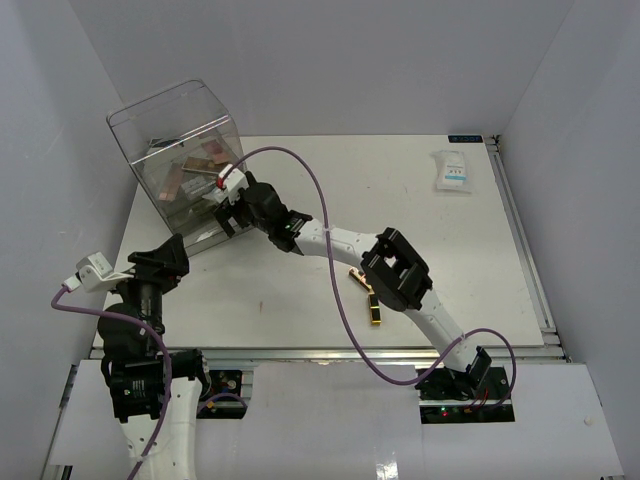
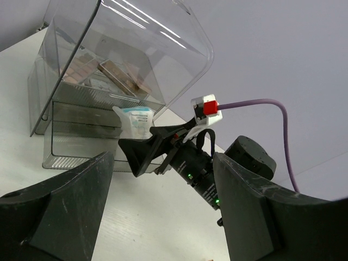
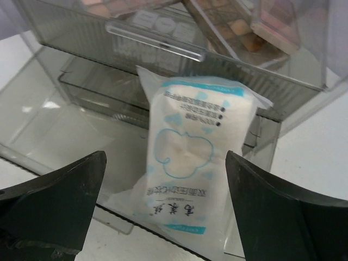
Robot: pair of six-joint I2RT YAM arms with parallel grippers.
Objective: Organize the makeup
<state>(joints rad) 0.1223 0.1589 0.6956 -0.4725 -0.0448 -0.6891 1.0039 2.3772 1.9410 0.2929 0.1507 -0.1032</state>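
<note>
1. Currently the right arm stretches across the table [image 1: 420,215] to the front of the clear box [image 1: 165,120] at the far left corner.
2. The right gripper [image 3: 166,156] is released. Its two fingers are spread wide, and neither touches anything.
3. Between those fingers lies one white-blue sachet [image 3: 190,179], free of both. Its top leans against the ribbed front wall of the box's upper tray, and its lower end sits at the box's lower level.
4. From the left wrist, the same sachet shows upright at the box front, just beyond the right gripper's fingertips.
5. Pink-brown palettes [image 3: 239,27] lie in the upper tray of the box, some overlapping, under the raised clear cover.
6. A second sachet [image 1: 452,170] lies flat near the far right corner of the table, well apart from both arms.
7. Two lipstick tubes lie on the table near the right arm's elbow, one [image 1: 361,280] partly hidden by the arm and the other [image 1: 376,313] just nearer the table's front edge.
8. The left gripper [image 2: 163,159] is also released, with its fingers wide apart and nothing between them. It faces the box from the near left of the table, and the left arm is folded back.
</note>
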